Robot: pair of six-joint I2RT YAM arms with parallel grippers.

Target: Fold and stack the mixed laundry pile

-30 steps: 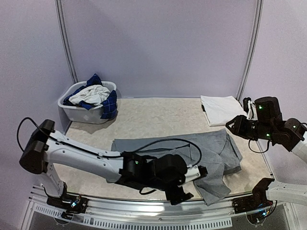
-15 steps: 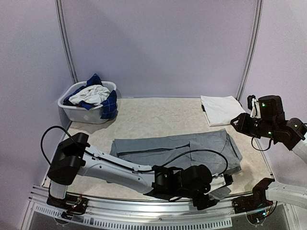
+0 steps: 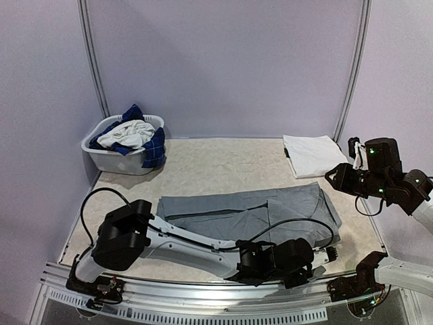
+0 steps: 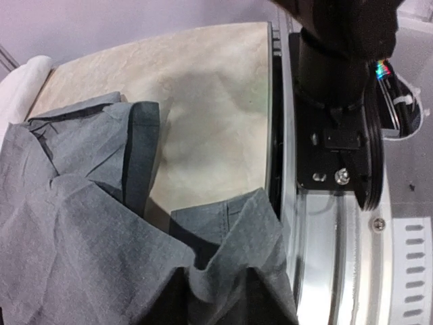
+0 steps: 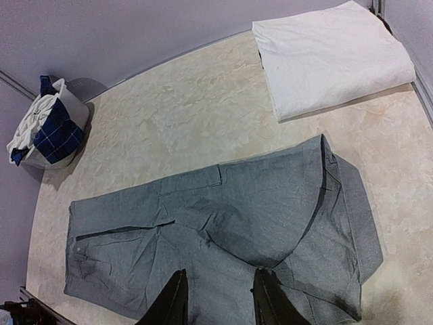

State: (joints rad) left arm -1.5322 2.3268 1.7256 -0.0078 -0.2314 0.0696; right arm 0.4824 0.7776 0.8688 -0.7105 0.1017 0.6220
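A grey garment [image 3: 250,213] lies spread across the middle of the table, its right part folded over. My left gripper [image 3: 318,261] is low at the table's near right edge. In the left wrist view its jaws [image 4: 216,294] are shut on a bunched near corner of the grey garment [image 4: 74,237]. My right gripper [image 3: 333,177] hangs high at the right. It is open and empty, well above the grey garment [image 5: 223,217]. The rest of the mixed laundry pile [image 3: 132,135], blue plaid and white cloth, fills the basket.
A white oval basket [image 3: 111,161] stands at the back left corner. A folded white piece [image 3: 312,154] lies at the back right. The metal rail [image 4: 338,257] and the right arm's base mount [image 4: 338,135] sit just beside the left gripper.
My left arm swept right along the near edge to the garment's near right corner, and its jaws closed on the cloth. The right arm barely moved.
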